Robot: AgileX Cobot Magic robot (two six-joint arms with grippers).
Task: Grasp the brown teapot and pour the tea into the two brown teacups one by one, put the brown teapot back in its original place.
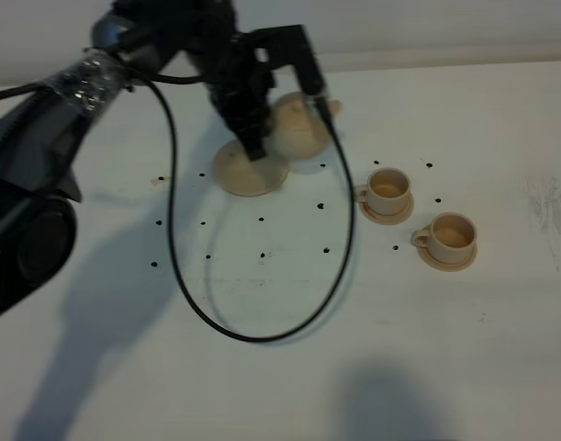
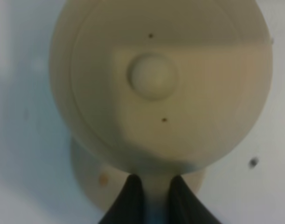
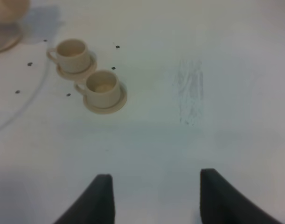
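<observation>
The brown teapot [image 1: 297, 129] hangs just right of its wide round saucer, the original place [image 1: 250, 173], and is off it. My left gripper [image 1: 258, 140] is shut on the teapot's loop handle [image 2: 156, 189]; the left wrist view looks down on the lid knob [image 2: 152, 74], with the saucer [image 2: 93, 179] below. The two brown teacups [image 1: 388, 188] [image 1: 450, 237] stand upright on small saucers to the right of the teapot. They also show in the right wrist view [image 3: 72, 53] [image 3: 102, 86]. My right gripper [image 3: 154, 186] is open over bare table, well short of the cups.
A black cable [image 1: 262, 335] loops from the left arm across the white table [image 1: 464, 349] in front of the saucer. Small black dots [image 1: 262, 220] mark the tabletop around the saucer and cups. A faint scuff [image 1: 551, 216] lies at the right edge.
</observation>
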